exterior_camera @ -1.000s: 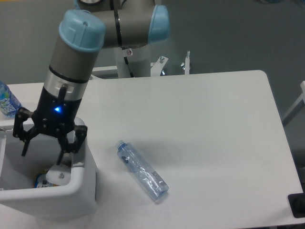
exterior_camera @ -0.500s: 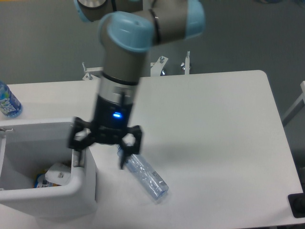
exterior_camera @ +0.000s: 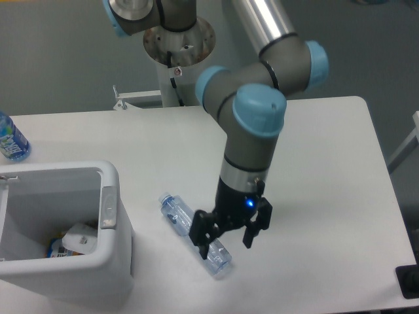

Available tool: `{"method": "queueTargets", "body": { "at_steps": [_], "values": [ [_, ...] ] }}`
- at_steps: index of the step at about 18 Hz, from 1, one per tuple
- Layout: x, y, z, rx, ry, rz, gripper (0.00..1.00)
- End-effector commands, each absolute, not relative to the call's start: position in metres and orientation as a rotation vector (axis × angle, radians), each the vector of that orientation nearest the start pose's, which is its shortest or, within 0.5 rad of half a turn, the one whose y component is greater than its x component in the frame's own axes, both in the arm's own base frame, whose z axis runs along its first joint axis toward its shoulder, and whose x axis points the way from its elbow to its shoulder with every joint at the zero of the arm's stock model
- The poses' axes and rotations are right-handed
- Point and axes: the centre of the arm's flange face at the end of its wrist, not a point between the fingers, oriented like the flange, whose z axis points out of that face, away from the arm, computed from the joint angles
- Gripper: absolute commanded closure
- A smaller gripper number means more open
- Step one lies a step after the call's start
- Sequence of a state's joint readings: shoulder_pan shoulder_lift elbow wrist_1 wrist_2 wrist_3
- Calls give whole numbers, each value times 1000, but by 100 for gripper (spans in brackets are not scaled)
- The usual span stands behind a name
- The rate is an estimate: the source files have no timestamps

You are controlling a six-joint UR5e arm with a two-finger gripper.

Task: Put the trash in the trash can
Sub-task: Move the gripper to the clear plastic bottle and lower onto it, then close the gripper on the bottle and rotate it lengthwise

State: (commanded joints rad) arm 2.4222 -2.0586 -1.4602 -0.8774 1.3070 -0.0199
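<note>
The crinkled clear bluish bottle (exterior_camera: 178, 214), one piece of the trash, lies flat on the white table, cap end towards the upper left. My gripper (exterior_camera: 226, 244) hangs open just above its lower right end, one finger on either side, not touching as far as I can tell. The white trash can (exterior_camera: 109, 208) stands at the left front of the table. Inside it lies a small white paper packet (exterior_camera: 80, 237), the other piece of trash, beside a blue and orange scrap.
A bottle with a blue label (exterior_camera: 10, 139) stands at the table's far left edge, behind the bin. The arm's base and mounting brackets (exterior_camera: 134, 97) sit behind the back edge. A dark object (exterior_camera: 408, 281) shows at the right front corner.
The arm has swung right, from over the trash can across to the bottle on the table. The gripper stayed open. The white packet lies in the bin throughout.
</note>
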Motion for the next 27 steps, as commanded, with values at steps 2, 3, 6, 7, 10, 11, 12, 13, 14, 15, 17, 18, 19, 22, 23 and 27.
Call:
{"method": "queueTargets", "body": {
  "at_steps": [2, 3, 6, 7, 10, 11, 12, 13, 14, 15, 17, 18, 19, 22, 23, 27],
  "values": [
    [-412, 573, 320, -2530, -1118, -168, 0],
    [-413, 573, 309, -2545, -1131, -170, 0],
    [-415, 574, 286, -2593, -1166, -112, 0],
    [-411, 578, 277, -2602, -1183, -110, 0],
    [-418, 582, 256, -2610, -1274, -45, 0],
    [-413, 588, 249, -2624, -1283, -27, 0],
    [-408, 592, 245, -2636, -1279, -10, 0],
    [-407, 594, 242, -2642, -1278, -4, 0],
    [-407, 595, 237, -2648, -1282, -5, 0],
    [-404, 598, 231, -2654, -1280, -5, 0],
    [-405, 602, 224, -2653, -1294, 40, 0],
    [-400, 606, 223, -2656, -1287, 50, 0],
    [-398, 608, 221, -2660, -1287, 50, 0],
    [-398, 608, 216, -2666, -1290, 51, 0],
    [-397, 608, 210, -2672, -1305, 61, 0],
    [-392, 611, 204, -2676, -1328, 91, 0]
  ]
}}
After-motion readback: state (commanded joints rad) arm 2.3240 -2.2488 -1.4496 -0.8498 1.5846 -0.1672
